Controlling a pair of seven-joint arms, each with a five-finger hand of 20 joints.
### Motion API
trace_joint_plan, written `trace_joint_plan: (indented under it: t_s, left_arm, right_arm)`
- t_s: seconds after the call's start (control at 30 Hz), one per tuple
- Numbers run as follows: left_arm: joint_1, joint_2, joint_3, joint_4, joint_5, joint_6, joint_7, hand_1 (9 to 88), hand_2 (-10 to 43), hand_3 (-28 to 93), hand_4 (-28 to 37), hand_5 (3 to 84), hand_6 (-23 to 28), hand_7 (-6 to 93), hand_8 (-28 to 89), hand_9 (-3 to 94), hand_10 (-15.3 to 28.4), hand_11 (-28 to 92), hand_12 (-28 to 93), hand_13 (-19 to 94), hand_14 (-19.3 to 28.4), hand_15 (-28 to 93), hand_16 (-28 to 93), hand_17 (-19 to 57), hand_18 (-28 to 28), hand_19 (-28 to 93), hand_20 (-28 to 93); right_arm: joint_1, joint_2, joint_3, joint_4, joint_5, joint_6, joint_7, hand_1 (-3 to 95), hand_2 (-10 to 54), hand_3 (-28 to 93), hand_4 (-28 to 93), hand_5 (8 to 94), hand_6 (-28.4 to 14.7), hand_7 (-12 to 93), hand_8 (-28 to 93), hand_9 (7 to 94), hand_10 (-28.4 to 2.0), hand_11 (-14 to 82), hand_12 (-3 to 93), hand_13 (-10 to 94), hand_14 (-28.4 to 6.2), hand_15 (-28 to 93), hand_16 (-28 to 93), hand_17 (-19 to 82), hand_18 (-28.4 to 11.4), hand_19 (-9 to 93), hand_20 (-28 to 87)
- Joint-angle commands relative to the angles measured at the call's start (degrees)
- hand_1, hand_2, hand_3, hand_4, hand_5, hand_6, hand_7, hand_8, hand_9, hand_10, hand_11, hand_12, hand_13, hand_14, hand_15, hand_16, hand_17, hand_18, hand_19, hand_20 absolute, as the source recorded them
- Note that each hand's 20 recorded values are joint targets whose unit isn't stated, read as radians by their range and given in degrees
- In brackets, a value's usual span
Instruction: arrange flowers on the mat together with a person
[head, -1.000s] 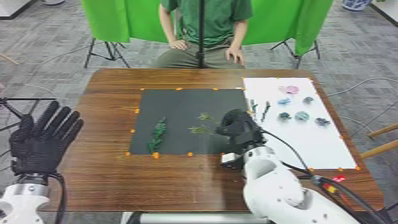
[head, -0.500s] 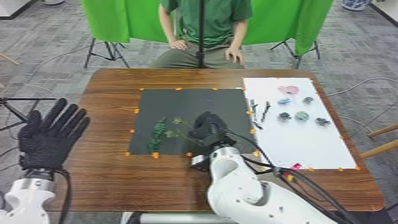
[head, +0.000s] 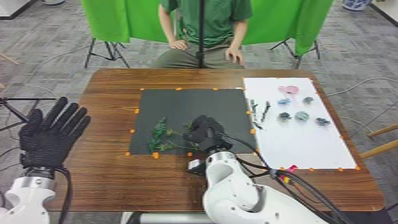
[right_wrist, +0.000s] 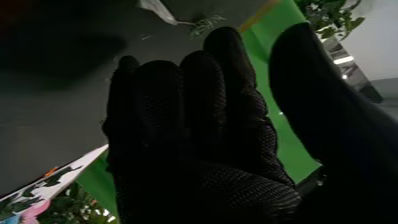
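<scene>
The black mat (head: 173, 107) lies on the brown wooden table (head: 111, 112), with bits of orange tape along its edges. The right robot hand (head: 204, 132) is over the near part of the mat, right of its middle. In the right wrist view its fingers are curled; I cannot tell whether it is holding anything. The right arm (head: 233, 180) comes in across the mat's near edge, black cables (head: 289, 176) beside it.

On the left part of the mat lies a leafy green stem (head: 160, 131), running from near the mat's middle towards its near edge. Thin green sprigs (head: 171, 146) lie between that stem and the right robot hand; I cannot tell whether they touch the glove.

Just right of the mat is a white sheet (head: 311, 145). On its side next to the mat lie slender dark stems (head: 266, 111). Farther from the mat, on the same sheet, are a pink flower (head: 289, 90), a blue flower (head: 284, 101), a pale blue-green flower (head: 302, 116) and several dark flower heads (head: 322, 121).

The left robot hand (head: 51, 137) is well left of the mat, released, its fingers straight and slightly spread. Beyond the mat and table hangs green cloth (head: 111, 22).
</scene>
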Motion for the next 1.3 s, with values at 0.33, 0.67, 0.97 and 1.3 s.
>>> trace_joint_plan:
  t_s: [0.33,0.67,0.97,1.3]
  left_arm:
    - [2.18,-1.53,-0.89,-0.41,-1.13,2.21,-0.12,28.3,9.6,71,-28.3,45.0,6.5,9.8,-9,40.8,14.3,16,8,30,14.9,29,-6,-2.6,12.1,26,12]
    - [0.64,-1.18,0.29,0.18,-0.57,2.37,-0.94,28.8,9.2,71,-28.3,44.9,6.7,10.1,-9,40.7,14.5,16,8,29,15.5,30,-7,-2.8,12.3,27,12]
    - [0.07,-0.44,1.11,0.6,-1.61,2.57,-0.71,28.9,9.3,71,-28.3,44.9,6.7,10.2,-9,40.6,14.5,16,8,29,15.9,30,-7,-3.1,12.5,27,12]
    - [0.37,-0.95,1.3,0.32,-1.46,2.83,-1.89,28.6,10.0,70,-28.3,45.0,6.9,10.2,-9,40.5,14.6,16,8,29,16.1,31,-7,-3.3,12.7,28,12]
  right_arm:
    - [-4.25,4.96,1.59,-3.62,-5.76,-13.45,-0.88,39.2,-9.5,66,-26,62.2,-6.2,47,-14,56.8,-20.0,61.7,35.0,52,-19.5,79,24,19,-24.1,69,21]
    - [-0.7,2.67,-4.23,1.3,-9.87,-14.17,-0.7,40.0,-9.5,62,-28,65.3,-5.3,57,-14,59.3,-20.1,61.8,37.2,54,-19.6,79,26,20,-25.1,71,24]
    - [-2.35,0.35,-1.36,0.6,-0.22,-19.17,0.41,54.2,-9.5,57,-20,73.5,-2.3,51,18,66.7,-18.8,59.9,38.5,61,-18.8,77,29,22,-24.9,70,26]
    - [-4.34,-0.98,1.21,-1.34,4.75,-24.66,1.22,53.8,-9.5,61,-18,77.6,-2.6,46,21,69.8,-19.2,58.3,39.1,63,-19.4,76,30,23,-25.6,71,27]
